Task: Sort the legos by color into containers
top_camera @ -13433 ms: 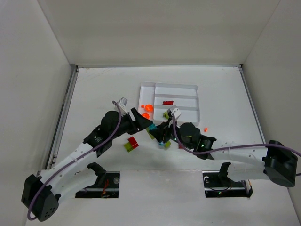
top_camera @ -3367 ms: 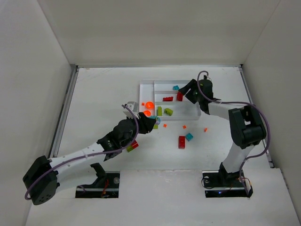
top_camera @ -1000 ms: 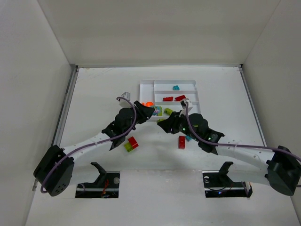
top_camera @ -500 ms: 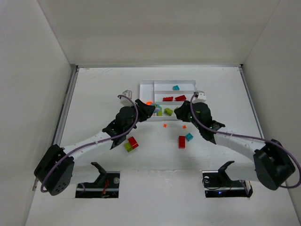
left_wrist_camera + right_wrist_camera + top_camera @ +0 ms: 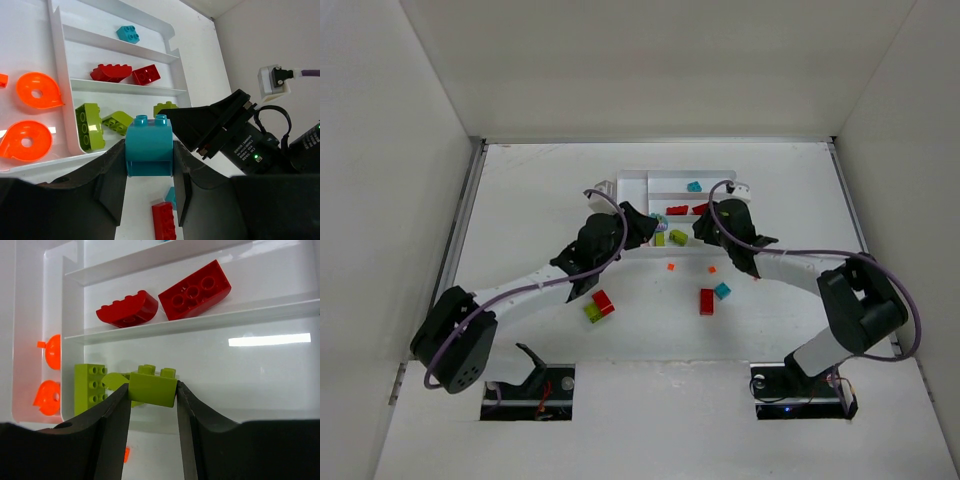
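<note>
Top external: both arms reach toward the near side of the white tray (image 5: 725,177). The left gripper (image 5: 647,225) and right gripper (image 5: 701,230) are near each other but apart.

Left wrist: the left gripper is clamped on a teal square brick (image 5: 149,145), studs up, with one finger on each side face. The brick shows above the tray's near wall. I cannot tell whether it is over a slot or just outside.

Right wrist: the right gripper is clamped on a lime brick (image 5: 152,386), studs up and level. It is seen against the near long slot.

Tray contents:
- Far slot: one teal 2x2 brick (image 5: 128,34).
- Middle slot: a red curved brick (image 5: 127,309) just beside a red studded brick (image 5: 195,290).
- Near slot: a lime brick on its side and a lime sloped piece (image 5: 118,122) touching it.
- Narrow side section: two orange round pieces (image 5: 37,91) (image 5: 25,141).

Loose on the table, near side of the tray:
- A long red brick (image 5: 706,301) with a small teal piece (image 5: 722,290) just beside it.
- Two tiny orange bits (image 5: 670,266) (image 5: 711,268), apart from each other.
- A red block (image 5: 603,302) touching a lime block (image 5: 591,313), under the left arm's reach.
</note>
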